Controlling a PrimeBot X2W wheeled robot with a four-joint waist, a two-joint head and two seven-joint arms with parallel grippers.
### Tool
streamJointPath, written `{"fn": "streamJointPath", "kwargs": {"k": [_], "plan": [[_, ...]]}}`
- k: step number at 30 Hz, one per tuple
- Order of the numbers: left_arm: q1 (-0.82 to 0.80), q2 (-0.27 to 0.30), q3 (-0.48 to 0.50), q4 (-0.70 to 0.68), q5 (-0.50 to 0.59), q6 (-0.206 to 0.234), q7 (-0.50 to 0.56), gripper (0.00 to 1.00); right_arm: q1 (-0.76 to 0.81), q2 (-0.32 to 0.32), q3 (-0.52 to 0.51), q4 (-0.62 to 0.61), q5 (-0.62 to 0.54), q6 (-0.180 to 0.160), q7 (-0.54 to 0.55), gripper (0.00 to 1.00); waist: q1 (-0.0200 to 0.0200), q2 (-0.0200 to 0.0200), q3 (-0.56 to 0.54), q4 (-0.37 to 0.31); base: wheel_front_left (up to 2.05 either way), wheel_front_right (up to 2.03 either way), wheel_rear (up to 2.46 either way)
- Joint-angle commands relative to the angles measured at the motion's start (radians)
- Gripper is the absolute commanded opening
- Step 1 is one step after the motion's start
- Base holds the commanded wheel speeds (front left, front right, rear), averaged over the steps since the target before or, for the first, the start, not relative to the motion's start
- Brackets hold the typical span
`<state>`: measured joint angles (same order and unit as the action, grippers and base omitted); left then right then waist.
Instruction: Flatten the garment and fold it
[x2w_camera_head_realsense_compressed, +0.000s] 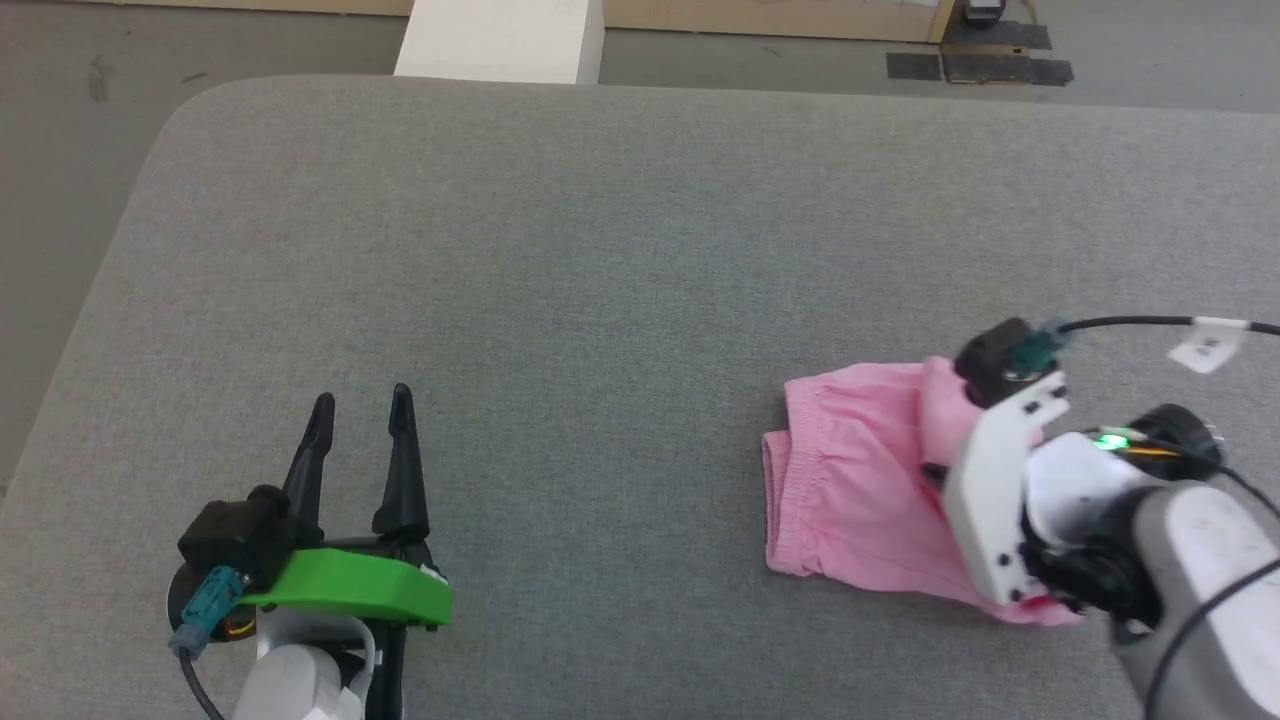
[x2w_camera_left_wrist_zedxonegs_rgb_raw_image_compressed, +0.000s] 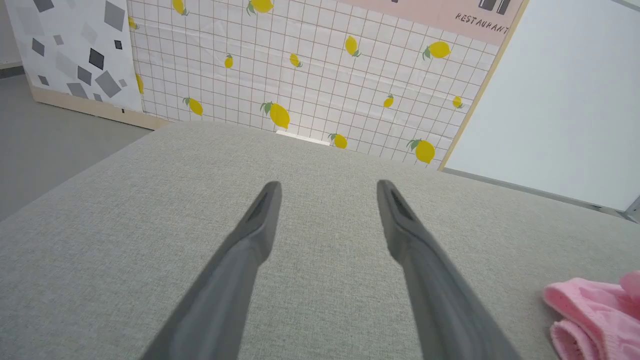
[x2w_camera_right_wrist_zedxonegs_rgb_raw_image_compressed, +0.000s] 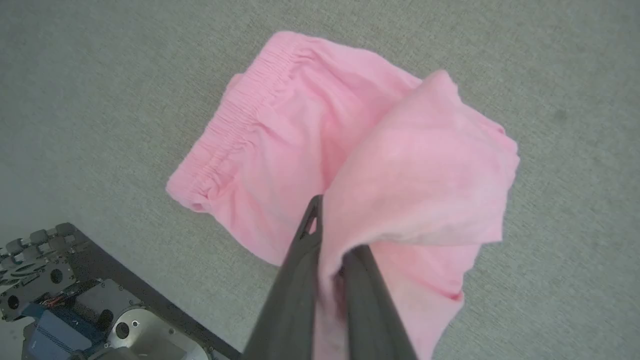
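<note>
Where the shorts lie: the pink shorts (x2w_camera_head_realsense_compressed: 850, 490) sit on the right half of the grey table (x2w_camera_head_realsense_compressed: 600, 250), well clear of its far edge and of its rounded far-left corner. Most of the cloth rests flat on the surface.
Waistband: the gathered waistband (x2w_camera_head_realsense_compressed: 790, 480) is turned toward the robot's left, and it is doubled so that two bands lie side by side.
Raised part: one flap (x2w_camera_right_wrist_zedxonegs_rgb_raw_image_compressed: 425, 165) is lifted off the rest and hangs as a rounded fold over the flat cloth.
Right jaws: together and clamped on that flap. In the right wrist view pink cloth is pinched between the two dark fingers (x2w_camera_right_wrist_zedxonegs_rgb_raw_image_compressed: 295, 280) and bulges out above them.
Right arm: its white bracket (x2w_camera_head_realsense_compressed: 990, 500) stands in front of the right side of the shorts in the head view, so that hem is hidden there.
Left jaws: apart, with nothing between them. The fingers (x2w_camera_head_realsense_compressed: 400, 450) point toward the far edge over bare table at the near left; the tips do not touch the surface.
Left arm: a green cover (x2w_camera_head_realsense_compressed: 350, 590) sits just behind the fingers.
Spacing: the left jaws are well apart from the shorts (x2w_camera_left_wrist_zedxonegs_rgb_raw_image_compressed: 590, 310), whose edge shows at the lower right of the left wrist view.
Beyond the far edge: a tiled wall (x2w_camera_left_wrist_zedxonegs_rgb_raw_image_compressed: 300, 75) printed with lemons, a plain white panel (x2w_camera_left_wrist_zedxonegs_rgb_raw_image_compressed: 565, 100) beside it, a white block (x2w_camera_head_realsense_compressed: 500, 40), and grey floor (x2w_camera_head_realsense_compressed: 60, 200).
Past the table's edge in the right wrist view: dark metal machinery (x2w_camera_right_wrist_zedxonegs_rgb_raw_image_compressed: 60, 290) at the lower left.
</note>
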<state>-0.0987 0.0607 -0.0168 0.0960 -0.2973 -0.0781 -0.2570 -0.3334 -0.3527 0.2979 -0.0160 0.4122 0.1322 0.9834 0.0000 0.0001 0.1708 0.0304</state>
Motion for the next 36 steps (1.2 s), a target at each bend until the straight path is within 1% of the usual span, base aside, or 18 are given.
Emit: {"fn": "streamJointPath", "kwargs": {"k": [1,5,11,12,13,14,18,26,29,31,33,35,36], "plan": [[0.003,-0.004,-0.003,0.004,0.000,-0.002,-0.005,1.00,-0.026,0.017,0.017,0.023,-0.001,-0.002,-0.019,0.00,0.0000,-0.0001,0.005,0.006,0.00,0.00,0.00],[0.001,-0.005,-0.008,0.005,-0.002,-0.002,-0.005,1.00,-0.059,0.056,0.056,0.097,-0.010,-0.002,-0.060,0.00,0.0000,-0.0001,0.013,0.015,0.00,0.00,0.00],[-0.005,-0.006,-0.012,0.008,-0.005,-0.003,-0.005,1.00,-0.094,0.084,0.089,0.208,-0.034,-0.002,-0.120,0.00,0.0000,-0.0001,0.022,0.027,0.00,0.00,0.00],[-0.006,-0.006,-0.013,0.009,-0.006,-0.003,-0.005,1.00,-0.098,0.085,0.092,0.220,-0.039,-0.002,-0.132,0.21,0.0000,-0.0001,0.023,0.029,0.00,0.00,0.00],[-0.007,-0.006,-0.013,0.010,-0.007,-0.003,-0.005,1.00,-0.105,0.086,0.097,0.229,-0.046,-0.002,-0.150,0.66,0.0000,-0.0001,0.024,0.030,0.00,0.00,0.00],[-0.007,-0.006,-0.013,0.011,-0.007,-0.003,-0.005,1.00,-0.109,0.089,0.097,0.237,-0.048,-0.002,-0.163,1.00,0.0000,-0.0001,0.024,0.031,0.00,0.00,0.00],[-0.005,-0.007,-0.012,0.015,-0.010,-0.002,-0.005,1.00,-0.130,0.097,0.117,0.238,-0.047,-0.002,-0.190,1.00,0.0000,-0.0001,0.020,0.028,0.00,0.00,0.00],[0.001,-0.007,-0.009,0.019,-0.012,-0.002,-0.005,1.00,-0.168,0.130,0.174,0.159,-0.005,-0.002,-0.234,1.00,0.0000,-0.0001,0.000,0.005,0.00,0.00,0.00],[0.001,-0.005,-0.008,0.015,-0.007,-0.003,-0.005,1.00,-0.178,0.129,0.178,0.128,-0.003,-0.002,-0.265,1.00,0.0000,-0.0001,-0.008,-0.013,0.00,0.00,0.00],[0.002,-0.003,-0.005,0.010,-0.003,-0.002,-0.005,1.00,-0.178,0.126,0.160,0.110,-0.011,-0.002,-0.289,1.00,0.0000,-0.0001,-0.012,-0.028,0.00,0.00,0.00],[0.002,-0.001,-0.004,0.003,0.005,-0.002,-0.005,1.00,-0.175,0.122,0.121,0.094,-0.039,-0.002,-0.323,1.00,0.0000,-0.0001,-0.015,-0.042,0.00,0.00,0.00],[0.003,-0.001,-0.003,-0.001,0.012,0.000,-0.005,1.00,-0.159,0.125,0.064,0.084,-0.071,-0.002,-0.356,1.00,0.0000,-0.0001,-0.017,-0.056,0.00,0.00,0.00],[0.005,-0.001,-0.001,-0.005,0.016,0.003,-0.005,1.00,-0.132,0.133,0.002,0.085,-0.099,-0.002,-0.377,1.00,0.0000,-0.0001,-0.018,-0.068,0.00,0.00,0.00]]}}
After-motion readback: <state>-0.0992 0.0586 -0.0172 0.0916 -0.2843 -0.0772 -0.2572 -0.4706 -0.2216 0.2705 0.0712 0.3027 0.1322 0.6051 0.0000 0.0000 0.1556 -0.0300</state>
